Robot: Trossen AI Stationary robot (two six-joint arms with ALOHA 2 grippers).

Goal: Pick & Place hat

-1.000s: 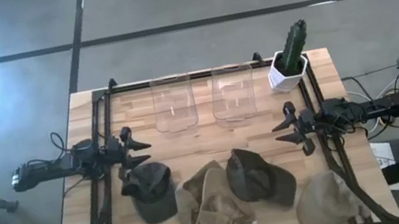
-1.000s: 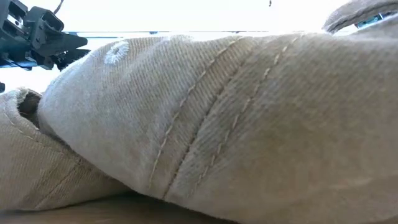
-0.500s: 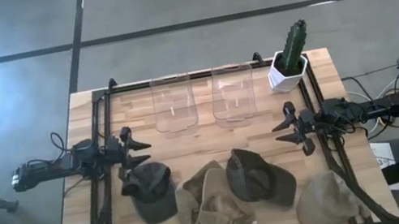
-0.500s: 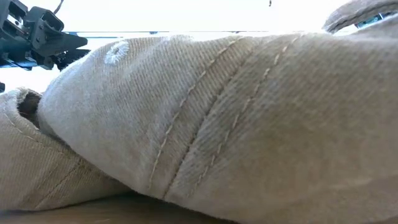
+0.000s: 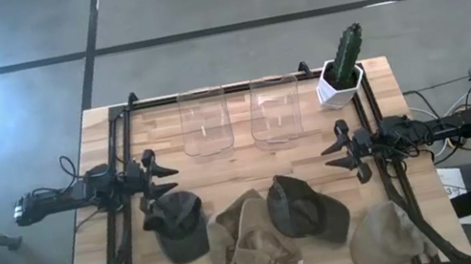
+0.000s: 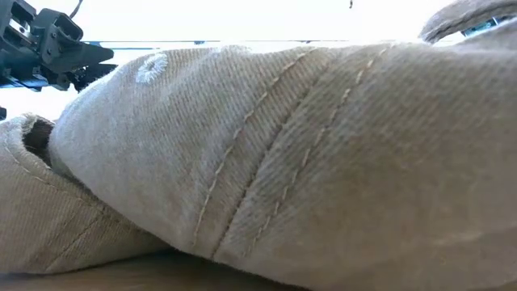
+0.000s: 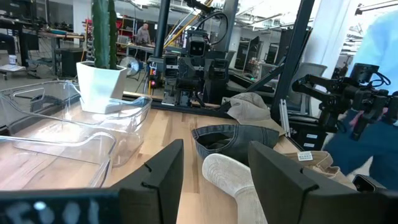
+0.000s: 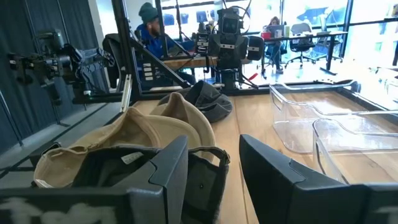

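Note:
Several caps lie, some with their openings up, along the table's near half: a dark grey cap [image 5: 177,225], a tan cap [image 5: 253,241] that fills the low view [image 6: 307,153], an olive cap [image 5: 304,207] and a beige cap [image 5: 389,239] at the near right corner. My left gripper [image 5: 160,172] hovers open just beyond the dark grey cap, pointing toward the table's right. My right gripper [image 5: 335,154] hovers open beyond the olive cap, pointing left. The left wrist view shows the olive cap [image 7: 233,135]; the right wrist view shows the tan cap [image 8: 137,134].
Two clear plastic bins [image 5: 205,121] [image 5: 275,110] stand side by side at the table's far edge. A cactus in a white pot [image 5: 341,70] stands at the far right corner. A black frame [image 5: 118,172] runs along the table's sides. People show in the room behind.

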